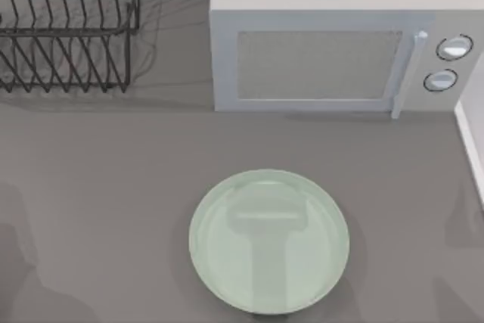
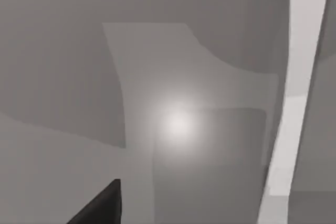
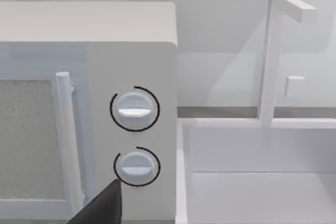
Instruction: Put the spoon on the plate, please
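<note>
Black wire makes up the dish rack at the table's far left corner, standing on the matte grey tabletop. Right of it, along the back edge, sits a boxy white microwave with a speckled window, a vertical bar handle and two round dials. In front of it, near the front edge and about midway across, lies the round, glossy, pale mint-green plate. Whether either arm's pincer is released or clenched, I cannot tell.

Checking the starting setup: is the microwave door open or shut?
Shut. In the top view the microwave has its door flush with the front, handle beside the knobs.
</note>
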{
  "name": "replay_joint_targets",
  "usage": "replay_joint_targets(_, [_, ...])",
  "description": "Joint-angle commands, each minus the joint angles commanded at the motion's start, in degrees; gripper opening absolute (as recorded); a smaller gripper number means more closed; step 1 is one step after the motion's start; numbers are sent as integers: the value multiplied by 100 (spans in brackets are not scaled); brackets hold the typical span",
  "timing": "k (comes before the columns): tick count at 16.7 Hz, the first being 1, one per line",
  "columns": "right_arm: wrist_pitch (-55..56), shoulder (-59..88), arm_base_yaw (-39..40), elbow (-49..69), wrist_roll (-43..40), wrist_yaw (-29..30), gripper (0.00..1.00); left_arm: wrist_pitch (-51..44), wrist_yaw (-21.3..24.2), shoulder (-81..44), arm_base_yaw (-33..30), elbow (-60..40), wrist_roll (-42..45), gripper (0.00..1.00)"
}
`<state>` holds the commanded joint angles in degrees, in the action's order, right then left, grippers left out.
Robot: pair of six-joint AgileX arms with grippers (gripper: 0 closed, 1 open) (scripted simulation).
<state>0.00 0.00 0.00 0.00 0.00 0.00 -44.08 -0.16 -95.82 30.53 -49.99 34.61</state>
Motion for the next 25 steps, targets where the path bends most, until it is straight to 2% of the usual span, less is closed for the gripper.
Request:
replay_joint_targets(4, [0, 0, 0, 0, 0, 0, 100, 859, 1, -417, 16, 465, 22, 100])
replay_joint_targets(9, [0, 0, 0, 0, 0, 0, 100, 937, 1, -459, 18, 513, 25, 100])
replay_joint_targets(22, [0, 0, 0, 0, 0, 0, 100, 937, 1, -459, 18, 513, 25, 2])
replay_joint_targets(25, [0, 0, 0, 0, 0, 0, 100, 937, 1, -459, 18, 513, 25, 0])
